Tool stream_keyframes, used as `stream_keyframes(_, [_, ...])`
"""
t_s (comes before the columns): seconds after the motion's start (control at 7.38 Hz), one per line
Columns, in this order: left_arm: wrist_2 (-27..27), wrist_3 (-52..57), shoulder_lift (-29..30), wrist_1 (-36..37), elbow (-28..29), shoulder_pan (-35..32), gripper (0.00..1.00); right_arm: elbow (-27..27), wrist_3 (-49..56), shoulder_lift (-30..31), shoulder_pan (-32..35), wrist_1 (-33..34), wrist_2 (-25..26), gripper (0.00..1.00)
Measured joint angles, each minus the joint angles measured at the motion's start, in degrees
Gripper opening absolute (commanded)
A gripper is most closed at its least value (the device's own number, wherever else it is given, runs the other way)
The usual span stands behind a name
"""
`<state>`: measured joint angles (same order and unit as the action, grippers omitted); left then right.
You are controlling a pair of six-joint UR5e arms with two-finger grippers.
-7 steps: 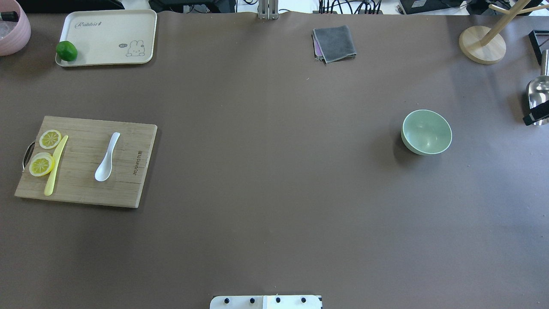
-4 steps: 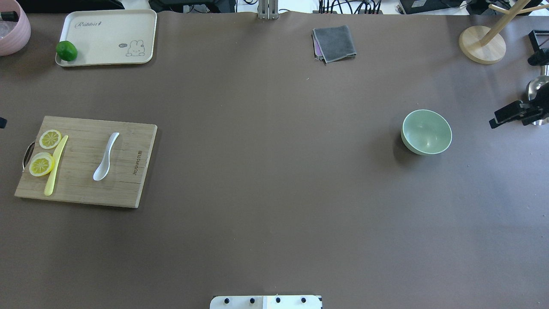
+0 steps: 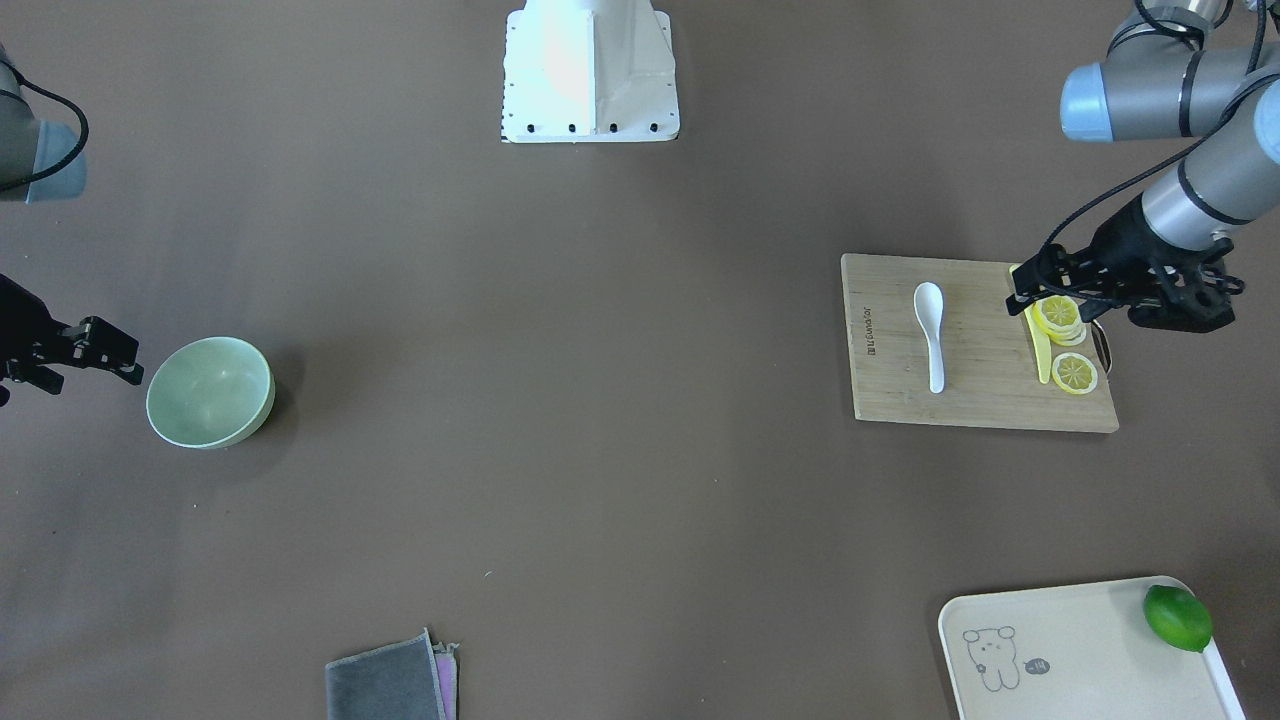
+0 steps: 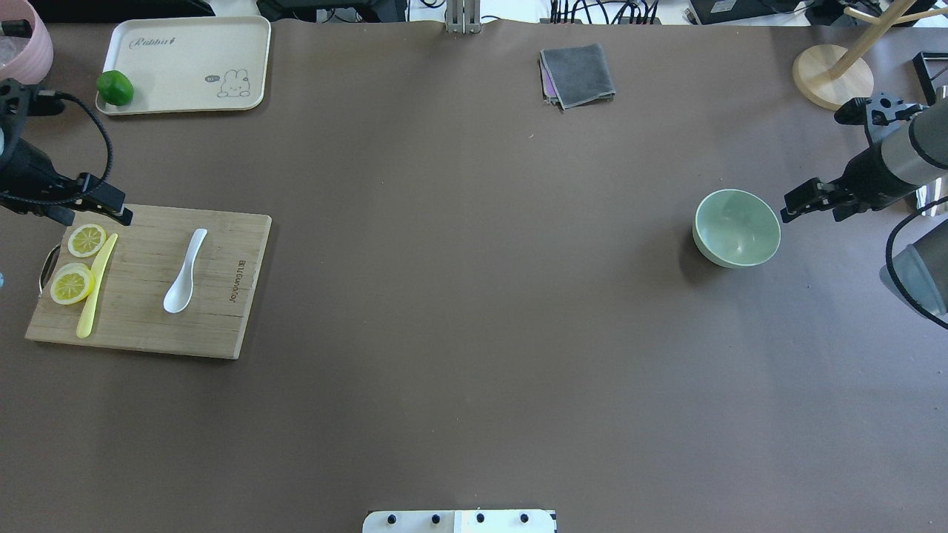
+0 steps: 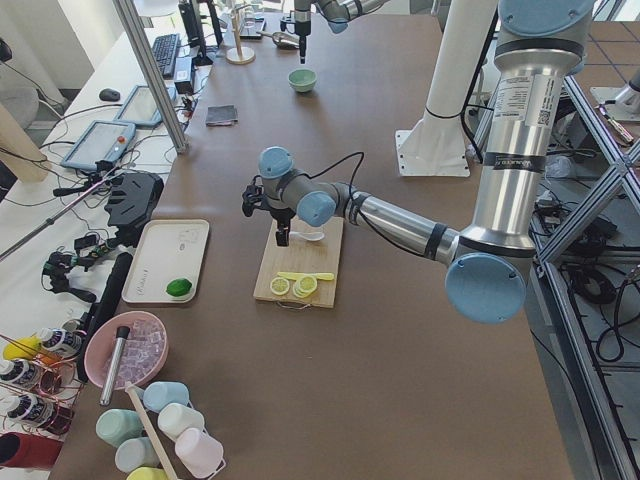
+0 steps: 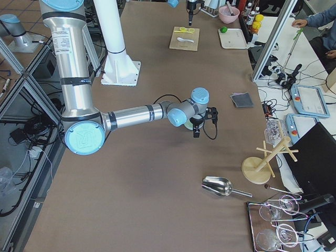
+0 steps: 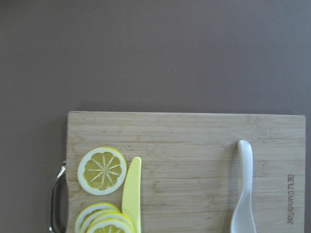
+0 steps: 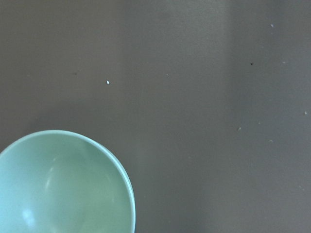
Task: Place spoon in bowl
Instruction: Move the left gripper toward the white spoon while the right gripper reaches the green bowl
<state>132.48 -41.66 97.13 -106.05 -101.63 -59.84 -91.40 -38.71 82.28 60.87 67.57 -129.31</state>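
Note:
The white spoon (image 4: 185, 270) lies on a wooden cutting board (image 4: 148, 329) at the table's left, scoop toward the robot; it also shows in the front view (image 3: 931, 335) and the left wrist view (image 7: 244, 189). The mint-green bowl (image 4: 737, 227) stands upright and empty at the right, seen too in the front view (image 3: 210, 392) and the right wrist view (image 8: 63, 184). My left gripper (image 4: 111, 206) hovers at the board's far left corner, looks open and holds nothing. My right gripper (image 4: 796, 203) hovers just right of the bowl, looks open and empty.
A yellow knife (image 4: 96, 285) and lemon slices (image 4: 87, 240) lie on the board's left side. A cream tray (image 4: 185, 52) with a lime (image 4: 115, 87) sits far left. A grey cloth (image 4: 578, 74), a wooden stand (image 4: 833, 78) and a pink bowl (image 4: 22, 52) line the far edge.
Both arms have come into the overhead view. The left gripper now stands over the board's far left corner. The right gripper has moved in close beside the bowl. Spoon and bowl have not moved.

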Motion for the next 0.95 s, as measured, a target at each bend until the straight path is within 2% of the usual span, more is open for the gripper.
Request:
stream_keyframes(0.27, [-1.93,-1.74,0.91,-0.03,0.11,1.81,0.98,1.97,-0.74,-1.87,-1.12,-0.06,0.47,0.84])
stream_keyframes(0.41, [-2.29,-1.91,1.22,-0.03,0.37,2.08,0.98,2.88,-1.07,-2.28,-1.85,-0.31,0.86,0.55])
stream_keyframes(0.54, [-2.46,-1.97,1.37,-0.02,0.67,2.3,0.98,3.4,-1.21,-2.37,-2.54,-0.78,1.1,0.01])
stream_keyframes(0.68, [-2.58,-2.05,1.38,0.04,0.89,2.68,0.97,3.68,-1.28,-2.36,-3.17,-1.07,1.11,0.0])
stream_keyframes(0.95, [-2.71,-2.02,1.39,0.11,1.68,3.91,0.87,3.65,-1.48,-2.52,-4.17,-1.27,0.76,0.0])
